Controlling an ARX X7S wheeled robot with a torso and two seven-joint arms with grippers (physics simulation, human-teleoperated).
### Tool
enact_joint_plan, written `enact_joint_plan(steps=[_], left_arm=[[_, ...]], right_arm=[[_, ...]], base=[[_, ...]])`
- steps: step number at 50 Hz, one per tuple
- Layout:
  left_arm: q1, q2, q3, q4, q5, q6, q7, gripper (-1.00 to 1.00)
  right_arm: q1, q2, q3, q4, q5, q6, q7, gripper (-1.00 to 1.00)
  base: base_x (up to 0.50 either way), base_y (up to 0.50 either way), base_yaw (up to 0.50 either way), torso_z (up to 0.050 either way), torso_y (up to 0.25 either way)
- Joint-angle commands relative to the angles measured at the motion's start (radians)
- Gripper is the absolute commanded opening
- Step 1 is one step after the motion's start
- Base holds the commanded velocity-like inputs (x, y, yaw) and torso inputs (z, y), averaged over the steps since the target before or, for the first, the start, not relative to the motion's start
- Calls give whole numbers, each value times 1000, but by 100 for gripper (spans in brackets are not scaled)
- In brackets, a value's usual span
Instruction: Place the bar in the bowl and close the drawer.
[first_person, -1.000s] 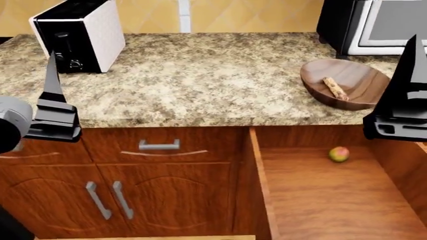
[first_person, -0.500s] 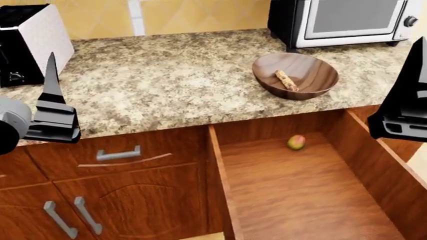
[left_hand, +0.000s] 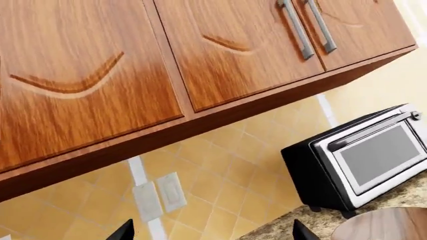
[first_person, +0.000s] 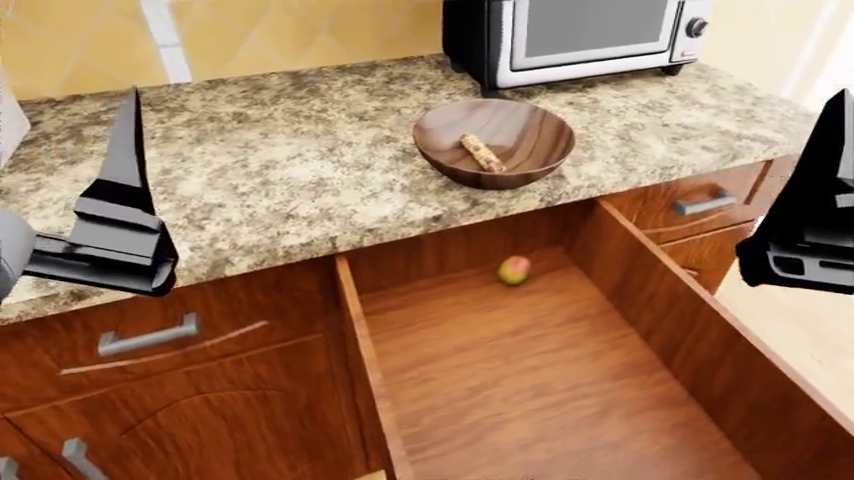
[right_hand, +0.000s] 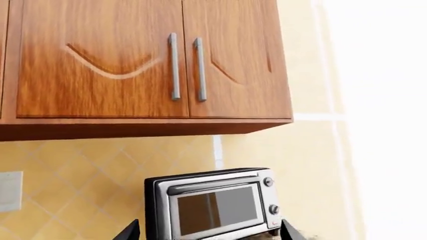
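The drawer (first_person: 534, 370) is pulled wide open at 6 o'clock, with a small round fruit (first_person: 514, 270) near its back wall. The left hand (first_person: 114, 240) hangs at 9 o'clock and the right hand (first_person: 807, 250) at 3 o'clock, both up in the air and holding nothing. Their fingers are spread. Farther back on the worktop (first_person: 267, 170), the bar (first_person: 482, 152) lies in the bowl (first_person: 534, 160), well apart from both hands. Its long side runs from 10 o'clock to 4 o'clock. A toaster oven (first_person: 574, 35) stands behind.
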Motion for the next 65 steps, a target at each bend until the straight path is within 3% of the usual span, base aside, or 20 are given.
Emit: enact_joint_plan(steps=[1,7,46,65], left_arm=[[29,-56,-49,7,-83,135,77,100],[86,-83,-97,2,-79,164,85,100],[3,-77,19,-8,-39,143,49,100],[11,-91,30,-7,-32,156,42,100]], right_arm=[[-37,12,-23,4,-40,-33,6,100],[-49,12,-29,8,-49,-42,7,100],[-105,-15,-55,35,-76,-77,24,100],[-112,-37,-47,53,-115,-70,52,100]], base=[[0,0,-500,0,0],[0,0,-500,0,0],[-37,23,-497,0,0],[133,266,0,0,0]])
